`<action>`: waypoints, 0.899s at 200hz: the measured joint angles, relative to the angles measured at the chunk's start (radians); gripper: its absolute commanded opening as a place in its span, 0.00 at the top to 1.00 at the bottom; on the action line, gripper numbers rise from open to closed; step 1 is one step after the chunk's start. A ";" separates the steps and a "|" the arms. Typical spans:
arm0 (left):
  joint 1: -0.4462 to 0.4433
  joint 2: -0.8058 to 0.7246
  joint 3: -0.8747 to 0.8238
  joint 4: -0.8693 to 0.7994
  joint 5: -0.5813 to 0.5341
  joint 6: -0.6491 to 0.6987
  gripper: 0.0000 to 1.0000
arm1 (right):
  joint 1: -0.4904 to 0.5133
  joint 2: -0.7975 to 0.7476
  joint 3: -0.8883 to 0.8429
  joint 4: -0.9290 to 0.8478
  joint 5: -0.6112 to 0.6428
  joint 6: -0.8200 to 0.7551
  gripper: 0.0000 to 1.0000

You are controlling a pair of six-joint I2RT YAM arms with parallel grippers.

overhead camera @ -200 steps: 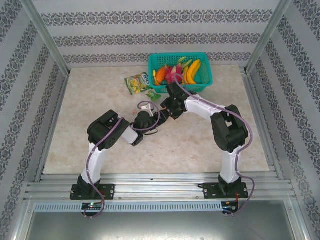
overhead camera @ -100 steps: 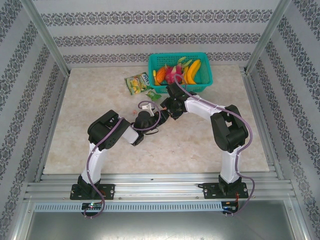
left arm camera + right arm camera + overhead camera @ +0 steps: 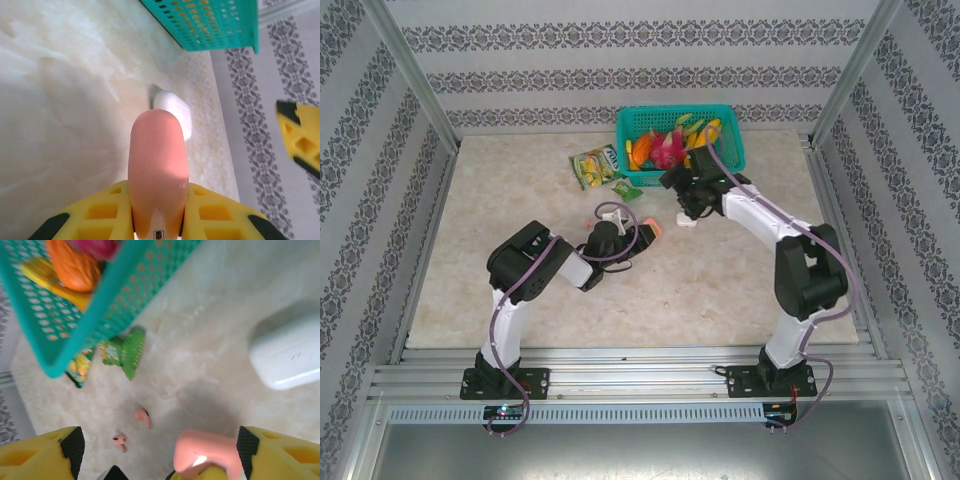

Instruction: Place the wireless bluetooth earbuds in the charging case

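Now that the right end effector (image 3: 160, 447) has been pulled back toward the basket (image 3: 725, 160) and opened wide, empty, the pink case (image 3: 157, 150) is clamped by the left end effector (image 3: 157, 200). Two pink earbuds (image 3: 142, 416) lie mid-table toward the far edge, likely to be fetched next.

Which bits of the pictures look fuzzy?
Left wrist view: the white pebble-shaped plastic case looks smeared, the pink rounded plastic case clearer. Right wrist view: the teal plastic mesh basket is blurry. Top external view: sharp throughout.
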 measured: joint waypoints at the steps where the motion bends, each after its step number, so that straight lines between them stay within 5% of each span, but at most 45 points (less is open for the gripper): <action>1: 0.003 -0.005 0.000 -0.005 0.006 0.004 0.91 | -0.002 -0.003 -0.003 0.003 -0.001 -0.003 0.18; 92: 0.171 -0.287 0.169 -0.540 0.480 0.344 0.89 | -0.044 -0.191 -0.491 0.622 -0.312 -0.325 0.19; 180: 0.192 -0.348 0.267 -0.851 0.594 0.518 0.89 | -0.044 -0.210 -0.567 0.838 -0.459 -0.359 0.20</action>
